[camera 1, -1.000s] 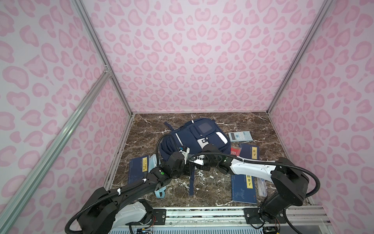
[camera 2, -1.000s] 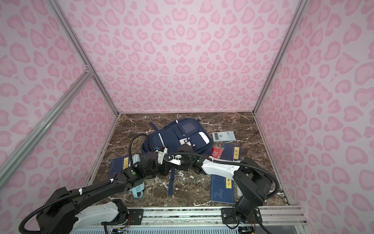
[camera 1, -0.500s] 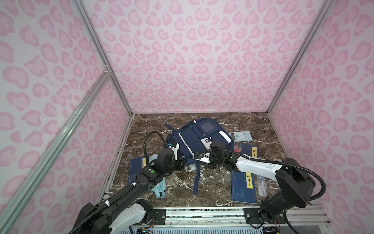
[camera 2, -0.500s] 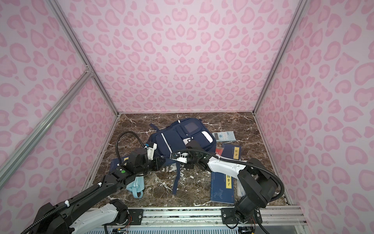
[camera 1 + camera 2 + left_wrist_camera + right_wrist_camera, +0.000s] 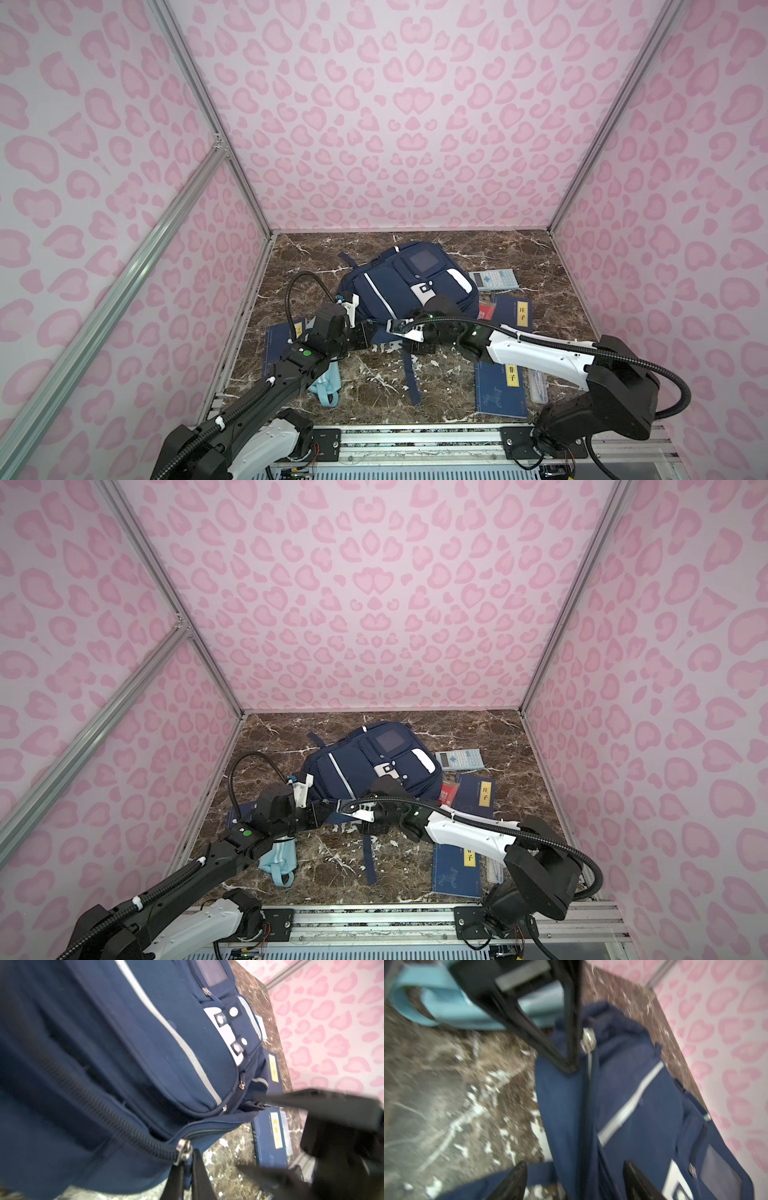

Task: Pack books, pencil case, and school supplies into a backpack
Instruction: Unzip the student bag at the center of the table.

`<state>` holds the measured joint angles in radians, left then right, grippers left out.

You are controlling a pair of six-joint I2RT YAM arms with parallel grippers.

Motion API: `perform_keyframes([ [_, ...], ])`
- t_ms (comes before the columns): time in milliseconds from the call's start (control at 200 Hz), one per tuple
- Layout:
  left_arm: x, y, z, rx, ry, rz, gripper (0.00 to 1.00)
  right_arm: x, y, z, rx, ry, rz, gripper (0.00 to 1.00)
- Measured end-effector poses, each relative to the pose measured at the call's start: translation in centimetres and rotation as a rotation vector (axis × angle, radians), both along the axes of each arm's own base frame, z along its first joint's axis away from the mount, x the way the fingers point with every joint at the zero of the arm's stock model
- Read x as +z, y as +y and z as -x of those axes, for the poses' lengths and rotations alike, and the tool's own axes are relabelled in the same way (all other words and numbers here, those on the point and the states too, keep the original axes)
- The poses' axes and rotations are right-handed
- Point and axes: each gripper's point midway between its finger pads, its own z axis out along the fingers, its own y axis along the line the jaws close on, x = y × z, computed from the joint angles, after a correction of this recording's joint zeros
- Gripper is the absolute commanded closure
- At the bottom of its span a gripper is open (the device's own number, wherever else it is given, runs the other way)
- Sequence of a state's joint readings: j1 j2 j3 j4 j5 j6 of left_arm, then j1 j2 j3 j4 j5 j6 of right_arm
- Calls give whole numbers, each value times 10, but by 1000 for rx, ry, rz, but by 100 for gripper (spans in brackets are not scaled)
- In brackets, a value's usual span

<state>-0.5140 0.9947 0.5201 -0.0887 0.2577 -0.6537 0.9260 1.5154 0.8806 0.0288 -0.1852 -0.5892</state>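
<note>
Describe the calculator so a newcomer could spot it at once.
Find the big navy backpack in the middle. Beside it, on the far right, lies the calculator: pale grey-blue with a small screen, unlike the dark-blue books nearby.

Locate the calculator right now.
In both top views the calculator lies flat, far right on the table, beside the backpack and beyond a yellow-labelled book.

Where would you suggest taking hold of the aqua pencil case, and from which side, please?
I'd take it by the loop at its near end, coming down from above. The pencil case lies flat on the table, its far part hidden under the left arm, while the loop lies free, clear of the backpack.
</note>
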Motion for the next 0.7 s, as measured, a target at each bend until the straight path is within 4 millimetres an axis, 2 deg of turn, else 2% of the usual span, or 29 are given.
perform_keyframes([
  [150,1,-4,2,-9,4,7,97,-17,18,-12,-56,27,31,48],
  [210,3,-3,1,2,4,9,97,-20,27,-17,-62,30,32,63],
  [285,3,-2,1,11,8,8,97,-26,31,-19,-72,38,43,88],
  [335,2,-1,1,17,14,2,97,-28,31,-19,-69,41,47,100],
  [510,3,5,-6,16,24,3,97,-20,25,-16,-50,10,37,100],
  [700,11,24,-27,36,30,33,97,-2,14,-19,1,-40,13,100],
])
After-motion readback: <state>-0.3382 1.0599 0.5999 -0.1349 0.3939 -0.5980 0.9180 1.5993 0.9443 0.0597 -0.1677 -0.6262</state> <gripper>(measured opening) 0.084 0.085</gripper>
